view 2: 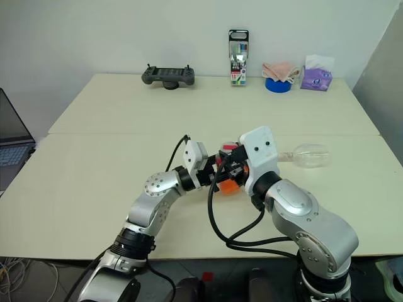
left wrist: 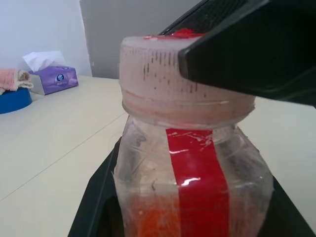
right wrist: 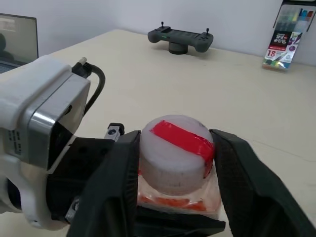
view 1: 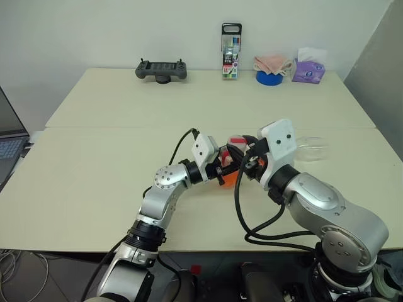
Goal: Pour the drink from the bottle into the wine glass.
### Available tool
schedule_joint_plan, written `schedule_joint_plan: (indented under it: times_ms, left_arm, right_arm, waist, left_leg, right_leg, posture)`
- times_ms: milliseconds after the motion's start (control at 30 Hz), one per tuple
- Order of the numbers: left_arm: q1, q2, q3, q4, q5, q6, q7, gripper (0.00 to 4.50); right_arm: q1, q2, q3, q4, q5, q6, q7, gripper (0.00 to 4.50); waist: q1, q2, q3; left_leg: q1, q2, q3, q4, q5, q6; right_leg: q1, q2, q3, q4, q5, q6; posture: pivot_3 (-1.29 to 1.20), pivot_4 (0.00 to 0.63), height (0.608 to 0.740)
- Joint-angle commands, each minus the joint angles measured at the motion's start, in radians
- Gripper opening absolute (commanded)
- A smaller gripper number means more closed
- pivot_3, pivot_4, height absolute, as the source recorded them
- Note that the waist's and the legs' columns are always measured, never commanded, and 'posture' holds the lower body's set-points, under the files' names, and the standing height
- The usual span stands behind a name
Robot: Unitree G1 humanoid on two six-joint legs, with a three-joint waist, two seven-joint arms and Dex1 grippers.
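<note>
Gripping the bottle are left fingers; right fingers bracket its cap.

Bottle: clear plastic, scuffed and cloudy, with a glossy red tape strip. Cap: whitish matt plastic, ribbed sides, red tape across its top. Fingers: matt black plastic. Bench: smooth matt cream top. Wine glass: clear, glossy. Cloth at the far edge: soft pink fabric.
</note>
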Motion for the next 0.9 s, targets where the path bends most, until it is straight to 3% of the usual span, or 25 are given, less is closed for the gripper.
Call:
schedule_joint_plan:
  times_ms: [33, 133, 200, 233, 333, 433, 533, 767, 800, 900]
  left_arm:
    - [0.001, -0.003, 0.004, -0.051, -0.005, -0.018, -0.001, 1.74]
    - [0.003, 0.000, 0.003, -0.057, -0.009, -0.014, -0.006, 1.74]
    - [0.003, 0.007, 0.002, -0.070, -0.026, 0.001, -0.028, 1.74]
    - [0.002, 0.013, -0.001, -0.080, -0.042, 0.022, -0.047, 1.74]
    - [0.001, 0.026, -0.006, -0.110, -0.068, 0.052, -0.087, 1.74]
    - [0.001, 0.038, -0.010, -0.134, -0.077, 0.073, -0.109, 1.73]
    - [0.011, 0.048, -0.022, -0.159, -0.077, 0.082, -0.120, 1.73]
    - [0.026, 0.050, -0.043, -0.180, -0.053, 0.068, -0.108, 1.71]
    - [0.025, 0.048, -0.044, -0.177, -0.050, 0.065, -0.107, 1.71]
    - [0.017, 0.035, -0.043, -0.162, -0.044, 0.059, -0.105, 1.70]
  right_arm:
    - [-0.020, 0.003, -0.013, -0.021, -0.017, -0.003, -0.003, 1.81]
    - [-0.019, -0.011, -0.028, -0.020, -0.007, -0.019, 0.030, 1.81]
    - [0.019, -0.058, -0.076, -0.008, 0.127, -0.077, 0.220, 1.81]
    - [0.034, -0.091, -0.116, 0.008, 0.283, -0.047, 0.352, 1.81]
    - [0.001, -0.266, -0.152, 0.054, 0.554, -0.026, 0.697, 1.81]
    - [-0.082, -0.435, -0.073, 0.160, 0.485, -0.118, 0.946, 1.81]
    - [-0.146, -0.511, -0.013, 0.247, 0.433, -0.223, 1.132, 1.81]
    - [-0.237, -0.598, 0.012, 0.413, 0.331, -0.334, 1.272, 1.81]
    - [-0.237, -0.605, 0.011, 0.419, 0.324, -0.345, 1.276, 2.53]
    - [-0.218, -0.616, -0.006, 0.408, 0.285, -0.382, 1.239, 3.58]
  waist:
    - [0.000, 0.000, 0.000]
    - [0.000, 0.000, 0.000]
    - [0.000, 0.000, 0.000]
    - [0.000, 0.000, 0.000]
    - [0.000, 0.000, 0.001]
    - [0.000, 0.001, 0.002]
    - [-0.004, 0.001, 0.002]
    - [0.001, 0.001, 0.003]
    - [0.002, 0.001, 0.003]
    - [0.004, 0.001, 0.003]
  left_leg:
    - [0.000, 0.000, 0.000, 0.000, 0.000, 0.000]
    - [0.000, 0.000, 0.000, 0.000, 0.000, 0.000]
    - [0.000, 0.000, 0.000, 0.000, 0.000, 0.000]
    - [0.000, 0.000, 0.000, 0.000, 0.000, 0.000]
    - [-0.001, -0.001, 0.001, 0.000, 0.000, 0.000]
    - [-0.001, -0.001, 0.001, 0.001, -0.001, 0.001]
    - [0.001, 0.001, 0.001, 0.000, -0.001, 0.002]
    - [0.000, 0.000, 0.001, 0.000, -0.001, 0.002]
    - [0.000, 0.000, 0.001, 0.001, -0.001, 0.002]
    - [-0.001, -0.001, 0.001, 0.001, -0.001, 0.002]
  right_leg:
    - [0.000, 0.000, 0.000, 0.000, 0.000, 0.000]
    - [0.000, 0.000, 0.000, 0.000, 0.000, 0.000]
    - [0.000, 0.000, 0.000, 0.000, 0.000, 0.000]
    - [0.000, 0.000, 0.000, -0.001, 0.000, 0.000]
    - [0.001, -0.001, 0.000, -0.002, 0.000, 0.000]
    - [0.001, 0.000, 0.000, -0.002, 0.000, 0.000]
    - [0.001, 0.002, 0.000, -0.001, 0.000, 0.000]
    - [0.001, 0.001, 0.000, -0.001, 0.000, 0.000]
    - [0.001, 0.000, 0.000, -0.002, 0.000, 0.000]
    - [0.001, -0.001, 0.000, -0.002, 0.000, 0.001]
  posture:
    - [0.00, 0.150, 0.740]
    - [0.00, 0.150, 0.740]
    - [0.00, 0.150, 0.740]
    - [0.00, 0.150, 0.740]
    - [0.00, 0.150, 0.740]
    - [0.00, 0.150, 0.740]
    - [0.00, 0.150, 0.740]
    - [0.00, 0.150, 0.740]
    - [0.00, 0.150, 0.740]
    - [0.00, 0.150, 0.740]
